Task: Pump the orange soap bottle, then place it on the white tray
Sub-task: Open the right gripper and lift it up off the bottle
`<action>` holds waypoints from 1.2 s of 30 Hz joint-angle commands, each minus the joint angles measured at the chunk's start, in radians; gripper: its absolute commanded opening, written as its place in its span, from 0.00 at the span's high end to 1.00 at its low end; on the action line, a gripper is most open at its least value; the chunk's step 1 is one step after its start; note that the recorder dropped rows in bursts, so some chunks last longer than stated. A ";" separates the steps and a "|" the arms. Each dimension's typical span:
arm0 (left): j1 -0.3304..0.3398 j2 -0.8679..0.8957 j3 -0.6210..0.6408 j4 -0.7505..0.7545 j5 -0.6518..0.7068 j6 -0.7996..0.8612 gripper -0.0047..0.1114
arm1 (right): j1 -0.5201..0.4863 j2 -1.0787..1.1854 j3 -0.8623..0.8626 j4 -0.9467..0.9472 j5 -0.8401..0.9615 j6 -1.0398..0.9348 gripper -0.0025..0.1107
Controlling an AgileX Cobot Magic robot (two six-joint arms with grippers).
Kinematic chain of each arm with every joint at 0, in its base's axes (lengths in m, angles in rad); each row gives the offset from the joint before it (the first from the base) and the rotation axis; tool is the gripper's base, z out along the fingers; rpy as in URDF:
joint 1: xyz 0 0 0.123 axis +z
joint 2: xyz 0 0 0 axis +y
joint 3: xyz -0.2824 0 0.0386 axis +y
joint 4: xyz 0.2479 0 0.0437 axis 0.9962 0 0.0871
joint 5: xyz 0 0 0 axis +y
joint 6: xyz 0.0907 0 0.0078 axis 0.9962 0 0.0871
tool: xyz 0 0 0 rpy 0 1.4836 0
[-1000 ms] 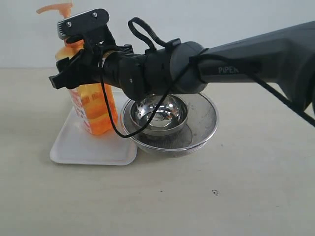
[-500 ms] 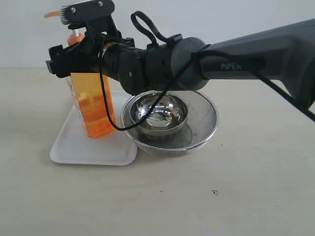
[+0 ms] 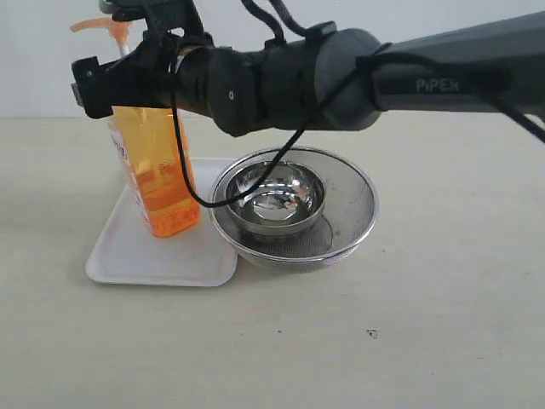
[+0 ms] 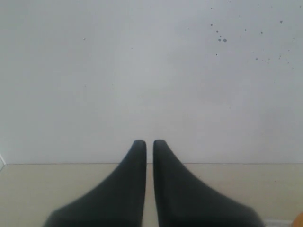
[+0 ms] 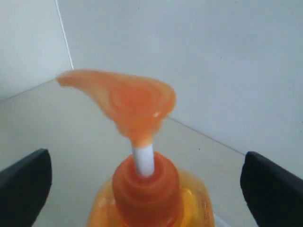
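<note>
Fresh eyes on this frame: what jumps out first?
The orange soap bottle stands upright on the white tray, left of centre in the exterior view. The right gripper is open either side of its neck, fingers clear of the plastic. Just right of the tray, a steel bowl sits nested in a mesh strainer. The left gripper is shut, facing a blank wall.

Orange soap bottle (image 3: 160, 183): translucent orange body, orange pump head (image 5: 128, 101), white stem (image 5: 143, 161), white label (image 3: 124, 160) with red print.
White tray (image 3: 136, 254): plain white.
Mesh strainer (image 3: 347, 223): silver steel, fine grid pattern. Inner bowl (image 3: 277, 200): mirror-bright steel.
Right gripper (image 5: 146, 163) and arm (image 3: 341, 77): black, with pale "PIPER" lettering.
Left gripper (image 4: 149, 146): dark grey.
Table (image 3: 409, 341): beige, with a few dark specks.
Wall (image 4: 142, 71): off-white, with dark speckles.
</note>
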 commanded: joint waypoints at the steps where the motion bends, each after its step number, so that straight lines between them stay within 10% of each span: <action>1: 0.003 0.010 0.005 -0.010 0.001 -0.008 0.92 | 0.000 -0.063 -0.005 -0.004 0.085 -0.035 0.10; 19: 0.003 0.046 0.005 -0.010 0.005 -0.008 0.92 | 0.000 -0.184 -0.005 -0.017 0.739 -0.387 0.13; 22: 0.003 0.055 0.005 -0.010 0.005 -0.008 0.92 | 0.000 -0.184 -0.005 -0.017 0.779 -0.428 0.35; 27: 0.003 0.087 0.005 -0.010 0.035 -0.008 0.92 | 0.000 -0.184 -0.005 -0.012 0.784 -0.434 0.97; 36: 0.003 0.228 0.005 -0.013 0.139 0.035 0.92 | -0.002 -0.182 -0.005 -0.141 0.767 -0.444 0.94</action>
